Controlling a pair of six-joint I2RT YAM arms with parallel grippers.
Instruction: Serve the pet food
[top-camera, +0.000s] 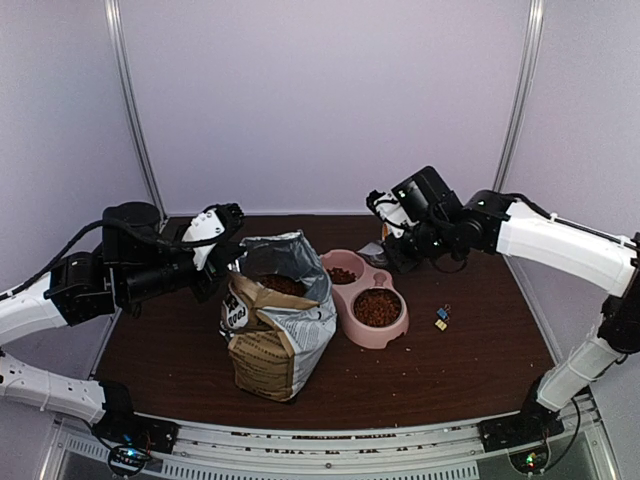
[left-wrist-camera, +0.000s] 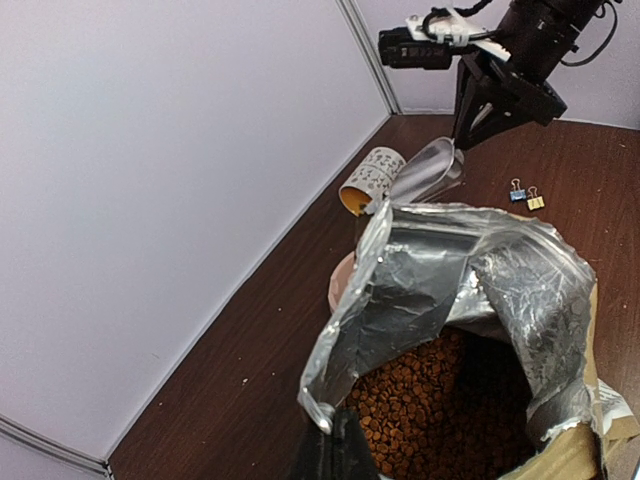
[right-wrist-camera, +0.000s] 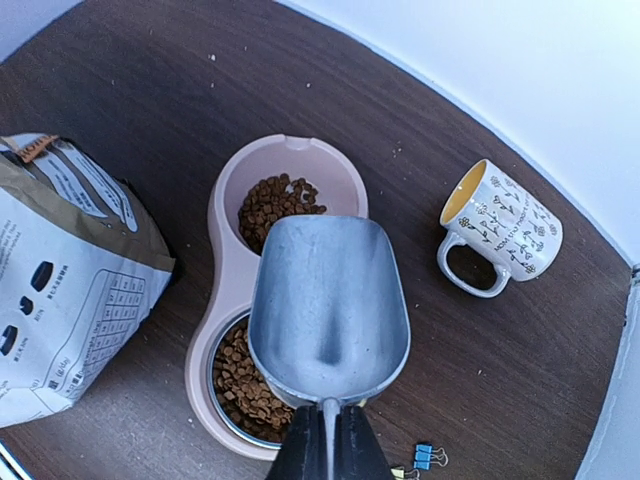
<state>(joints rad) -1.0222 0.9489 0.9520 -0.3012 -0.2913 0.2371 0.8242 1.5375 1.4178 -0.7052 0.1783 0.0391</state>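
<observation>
**Bag pinched open, scoop held over the bowl**

**Top view:** The left gripper (top-camera: 231, 258) was pressed together on the rim of the one upright bag (top-camera: 280, 345), pinching it at the open mouth. Pet food (top-camera: 283, 285) lay inside the mouth just past those fingers. More lay in both compartments of the pink double bowl (top-camera: 392, 333), which stood just beside the bag. The right gripper (top-camera: 388, 254) hung over the bowl's far end, well apart from the left one. Two binder clips (top-camera: 441, 319) sat near the bowl on the table (top-camera: 480, 370), with open wood around them out to the right edge.

**Left wrist view:** The dark fingers (left-wrist-camera: 325, 455) at the bottom edge were clamped on the foil lip. The kibble heap sat right beside them, down in the bag. Far ahead were one scoop (left-wrist-camera: 425, 170) and one mug (left-wrist-camera: 370, 180), which lay on its side near the wall, plus the two clips. The wall panel ran close along the left.

**Right wrist view:** The fingers were squeezed on the scoop's thin handle, and its pan, straight ahead of them, showed bare metal. It hung above the bowl and covered part of the near compartment. Both compartments, two in all, held kibble. The bag stood off to the left and the mug to the right. The clips were just beside the fingers at the bottom edge.
</observation>
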